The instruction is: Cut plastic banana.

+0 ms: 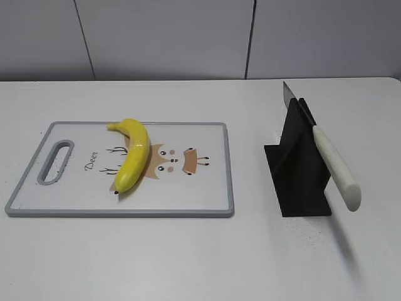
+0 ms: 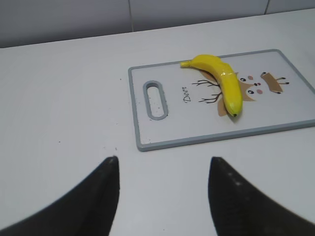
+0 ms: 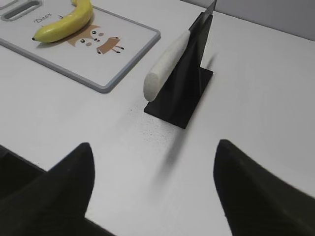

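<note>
The plastic banana (image 1: 133, 153) lies whole on a white cutting board (image 1: 207, 197) with a grey rim and a deer picture. It also shows in the left wrist view (image 2: 224, 81) and the right wrist view (image 3: 66, 25). A knife with a white handle (image 1: 335, 169) leans in a black stand (image 1: 297, 169), blade up and away. My left gripper (image 2: 163, 160) is open and empty over bare table, short of the board's handle end. My right gripper (image 3: 153, 145) is open and empty, a little short of the knife stand (image 3: 179, 91). Neither gripper shows in the exterior view.
The white table (image 1: 188, 257) runs to a grey wall at the back. The board has a grey-rimmed handle slot (image 1: 55, 161) at its left end. The knife handle (image 3: 165, 61) sticks out over the table towards my right gripper.
</note>
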